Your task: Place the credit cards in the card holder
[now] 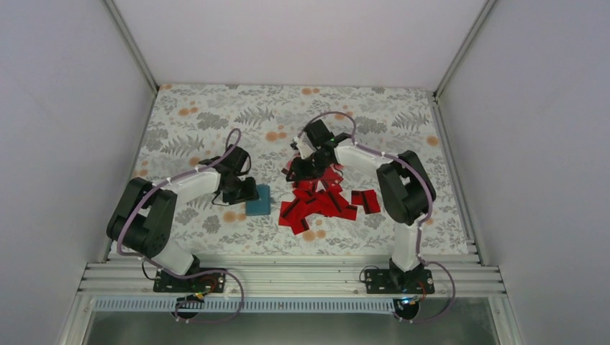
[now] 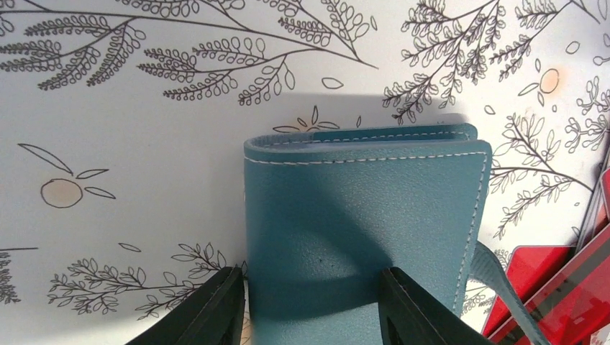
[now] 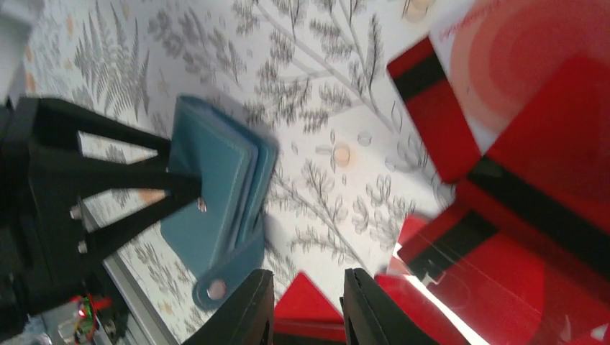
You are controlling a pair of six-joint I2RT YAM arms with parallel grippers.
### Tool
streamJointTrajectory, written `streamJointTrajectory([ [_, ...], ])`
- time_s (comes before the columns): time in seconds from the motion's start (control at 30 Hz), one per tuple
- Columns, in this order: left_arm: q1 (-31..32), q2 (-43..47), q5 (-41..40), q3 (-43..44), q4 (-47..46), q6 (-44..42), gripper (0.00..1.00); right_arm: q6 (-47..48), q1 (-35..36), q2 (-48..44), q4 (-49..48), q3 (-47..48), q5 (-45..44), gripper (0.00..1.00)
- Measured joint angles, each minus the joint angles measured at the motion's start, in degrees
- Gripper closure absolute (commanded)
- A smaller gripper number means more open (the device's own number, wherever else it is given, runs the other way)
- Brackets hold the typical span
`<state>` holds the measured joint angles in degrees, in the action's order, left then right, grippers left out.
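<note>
Right now the credit cards (image 1: 324, 205) lie in a messy red pile on the counter (image 1: 403, 122), in front of the right arm. They lie on top of each other and point all ways. Black stripes show on some of them.

The card holder (image 1: 258, 200) is teal blue. It lies on the counter just to the left of the pile, near it but not touching it. It is folded shut, and white stitches run along its edge. A strap (image 3: 229, 269) with a round metal snap (image 3: 215, 290) sticks out from one side and is not done up.

The left gripper (image 1: 247, 192) is down at the card holder. Its two black fingers (image 2: 216, 309) are about half open. One sits right at the holder's edge and the other is over the cover.

The right gripper (image 1: 301, 169) is low over the far side of the pile. Its two fingers have only a small gap between them, and a red corner of a card shows in that gap. It is not pinching that card.

The counter has grey leaves and orange dots printed on it.
</note>
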<state>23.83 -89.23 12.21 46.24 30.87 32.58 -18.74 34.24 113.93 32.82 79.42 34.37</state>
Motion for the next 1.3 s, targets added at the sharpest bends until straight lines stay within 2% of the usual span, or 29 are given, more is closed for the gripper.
streamJointTrajectory([
  [0.2,-0.11,0.17,0.48,-0.37,-0.09,-0.66,0.6,3.58,4.17,-2.12,0.35,-4.76,-1.64,0.75],
  [0.3,-0.24,0.17,0.59,-0.39,-0.02,-0.74,0.67,4.37,6.75,-1.09,0.55,-4.85,-1.64,0.77],
  [0.47,-0.33,0.17,1.36,-0.39,-0.37,-1.05,0.73,4.9,7.78,2.08,0.39,-2.91,-1.2,0.78],
  [1.07,-0.48,0.61,1.99,-1.16,-1.44,-1.07,0.78,4.92,8.52,5.7,-1.68,1.16,7.52,0.8],
  [1.3,-0.48,0.61,1.99,-1.16,-1.44,-1.16,0.78,4.46,8.15,4.96,-1.73,1.31,3.87,0.76],
])
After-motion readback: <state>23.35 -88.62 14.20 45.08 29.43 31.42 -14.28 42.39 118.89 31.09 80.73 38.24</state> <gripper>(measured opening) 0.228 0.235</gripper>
